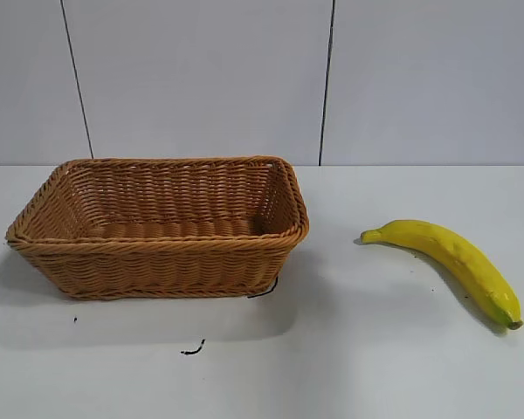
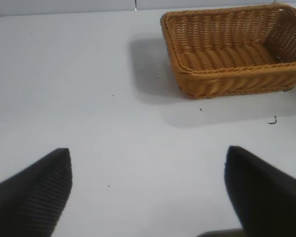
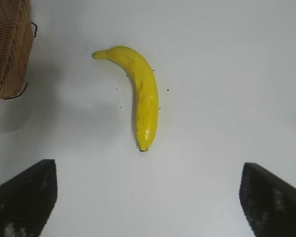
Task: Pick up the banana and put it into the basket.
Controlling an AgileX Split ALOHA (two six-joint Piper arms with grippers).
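The banana (image 1: pixel 450 260) lies on the worktop (image 1: pixel 349 367) at three o'clock from the basket (image 1: pixel 162 227), well apart. Right gripper (image 3: pixel 148 197) hangs above it, fingers (image 3: pixel 22 197) wide, empty: best straddle its middle crosswise. Left gripper (image 2: pixel 148 192) idles, spread.

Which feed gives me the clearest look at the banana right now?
The right wrist view: the banana lies whole on the table, seen from above, between the open right pincer's fingers. The exterior view shows it whole too, lower and right of the basket. The left wrist view misses it.
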